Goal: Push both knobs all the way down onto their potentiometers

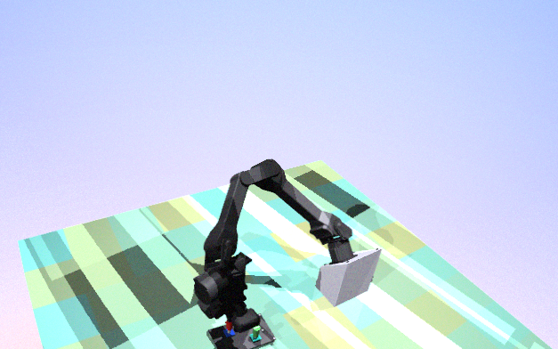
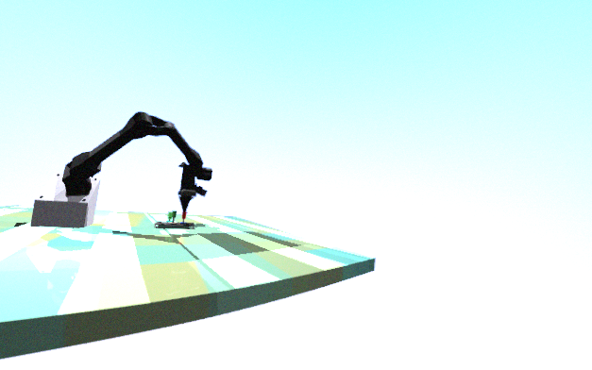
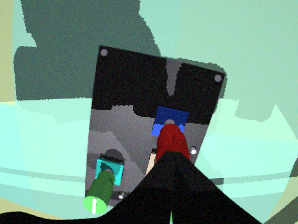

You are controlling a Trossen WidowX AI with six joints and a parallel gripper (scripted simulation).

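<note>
The dark circuit board (image 3: 127, 76) (image 1: 218, 334) (image 2: 167, 224) lies on the patterned table. A red knob (image 3: 172, 139) (image 1: 229, 325) (image 2: 184, 216) stands on a blue potentiometer (image 3: 170, 117) (image 1: 230, 332). A green knob (image 3: 101, 192) (image 1: 256, 330) (image 2: 171, 215) stands on a cyan potentiometer (image 3: 108, 168) (image 1: 255, 338). My gripper (image 3: 170, 159) (image 2: 184, 210) is shut, with nothing between the fingers. Its closed tips rest right on top of the red knob, pointing straight down. The green knob stands free to the side.
The arm's grey base block (image 1: 349, 276) (image 2: 63, 210) stands on the table away from the board. The table's near edge (image 2: 203, 304) shows in the exterior view.
</note>
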